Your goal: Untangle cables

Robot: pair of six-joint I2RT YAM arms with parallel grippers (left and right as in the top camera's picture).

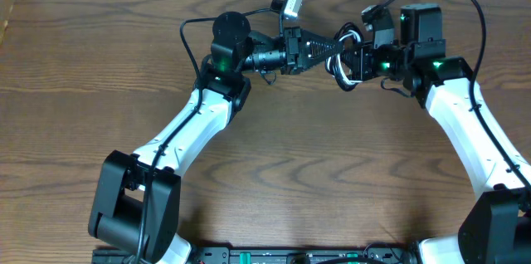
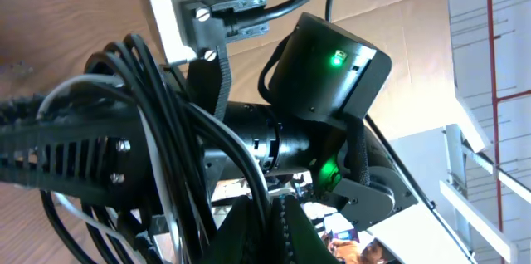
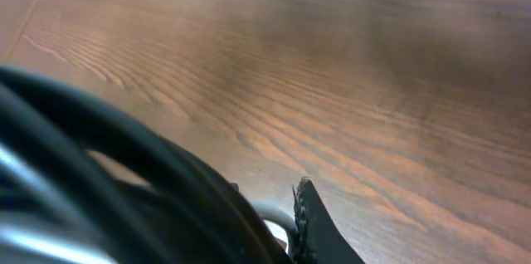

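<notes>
With the cables (image 1: 339, 78) bunched between the arms at the table's (image 1: 290, 156) far side and the left gripper (image 1: 330, 46) and right gripper (image 1: 353, 58) both clenched on them, pulling apart risked tightening the knot or snagging loops on a finger.

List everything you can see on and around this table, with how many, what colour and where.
cables: one tangled bundle, number of cords unclear, black and white, between the two grippers at the far middle of the table
table: one, brown wood grain, under everything
tan edge: one, far left corner, too little shows to name it
left arm: one, white and black, reaching in from the near left
right arm: one, white and black, reaching in from the near right
left gripper: one, black, shut on the cables
right gripper: one, black, shut on the cables, facing the left gripper
</notes>
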